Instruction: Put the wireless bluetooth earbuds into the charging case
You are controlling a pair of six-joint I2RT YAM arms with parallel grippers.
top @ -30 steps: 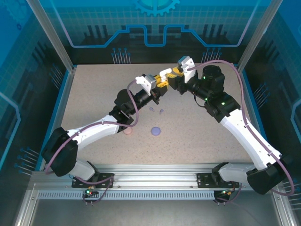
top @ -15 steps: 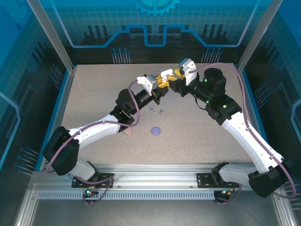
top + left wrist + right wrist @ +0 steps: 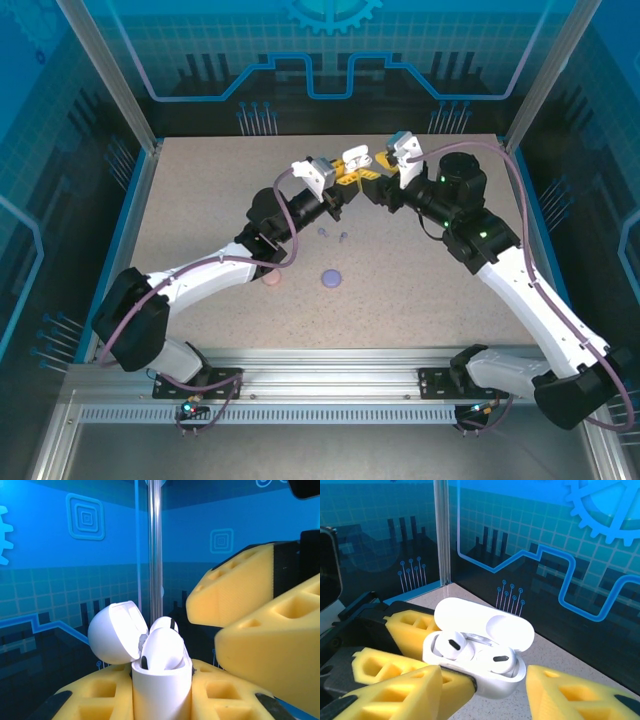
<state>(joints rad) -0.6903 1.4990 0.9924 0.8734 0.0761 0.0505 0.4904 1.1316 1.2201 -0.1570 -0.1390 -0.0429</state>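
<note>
My left fingers (image 3: 95,697) are clenched on the small white plastic charging case (image 3: 161,692), holding it upright in the air with its rounded lid (image 3: 116,632) hinged back. My right fingers (image 3: 570,695) are released and hold nothing. Over the last second they have spread and drawn back from the case, and they now stand just beside it, not touching.

Inside the case, the two white earbuds (image 3: 451,647) sit side by side in their wells. A second ago my right fingers were close against the open mouth of the case. From their letting go and backing off, I judge that the second white earbud is seated and the white pair is done, apart from shutting the lid.

Below the case and nearer my bases, two tiny purple earbuds (image 3: 323,232) lie on the speckled beige tabletop (image 3: 200,200). Nearer still lie a round purple case (image 3: 331,277) and a pale pink round piece (image 3: 272,281), the latter partly hidden by my left arm. I reckon those pairs are still to do.
</note>
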